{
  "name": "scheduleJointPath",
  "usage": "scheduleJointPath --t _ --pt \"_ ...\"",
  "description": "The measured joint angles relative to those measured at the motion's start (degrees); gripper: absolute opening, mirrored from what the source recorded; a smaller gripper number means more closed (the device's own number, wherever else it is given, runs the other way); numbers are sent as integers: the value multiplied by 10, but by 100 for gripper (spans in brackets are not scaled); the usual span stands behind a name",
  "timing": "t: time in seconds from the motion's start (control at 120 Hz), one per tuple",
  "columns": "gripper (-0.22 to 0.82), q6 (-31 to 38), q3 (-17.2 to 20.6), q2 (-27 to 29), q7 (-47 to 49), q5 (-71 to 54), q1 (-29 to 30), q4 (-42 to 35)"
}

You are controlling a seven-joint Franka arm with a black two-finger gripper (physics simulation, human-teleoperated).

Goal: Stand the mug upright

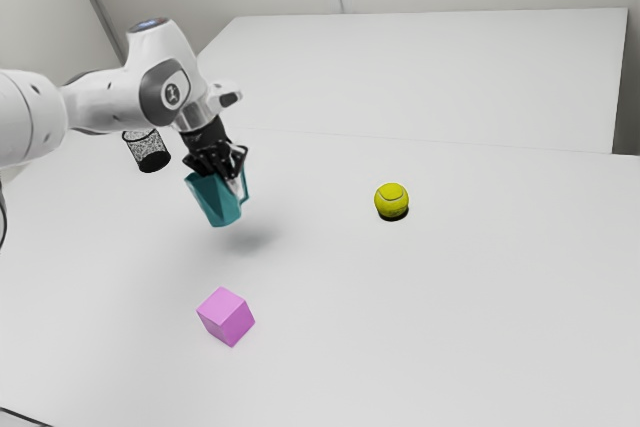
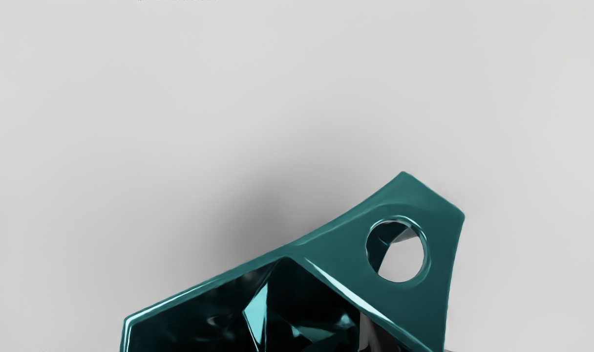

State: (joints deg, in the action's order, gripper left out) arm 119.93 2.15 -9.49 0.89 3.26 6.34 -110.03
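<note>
In the exterior view, my gripper [image 1: 234, 173] points down at the rim of the teal mug [image 1: 214, 199], which hangs above the table with its shadow apart below it. The mug is somewhat tilted, its base downward and its handle toward the exterior view's right. In the wrist view, the mug [image 2: 343, 237] shows its dark inside and the flat top of its handle, with a round hole. The gripper [image 2: 410, 345] is shut on the mug's wall near the handle, one finger inside the mug and a sliver of the other outside.
A pink cube [image 1: 226, 317] lies on the white table [image 1: 400, 327], nearer the exterior camera than the mug. A yellow-green ball [image 1: 391, 199] rests toward the exterior view's right. Behind the arm, at the exterior view's left, stands a black mesh cup [image 1: 149, 153].
</note>
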Motion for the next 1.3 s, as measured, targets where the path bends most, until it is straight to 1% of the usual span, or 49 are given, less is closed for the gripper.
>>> scheduleJointPath --t 0.067,0.183,0.408,0.583,0.908,1.092,1.108,1.242,1.3 --pt "-18 32 2 16 8 -22 0 -34" --pt "-18 79 5 27 21 -42 1 -64" --pt "-18 136 14 31 51 -53 0 -101" --pt "-18 156 18 32 77 -55 -1 -122" --pt "-18 185 19 2 113 -56 0 -123" --pt "-18 193 19 -4 128 -56 0 -123" --pt "-16 193 19 -4 129 -56 0 -123" --pt "14 196 19 -5 132 -52 0 -123" --pt "25 196 19 -2 132 -51 0 -123"
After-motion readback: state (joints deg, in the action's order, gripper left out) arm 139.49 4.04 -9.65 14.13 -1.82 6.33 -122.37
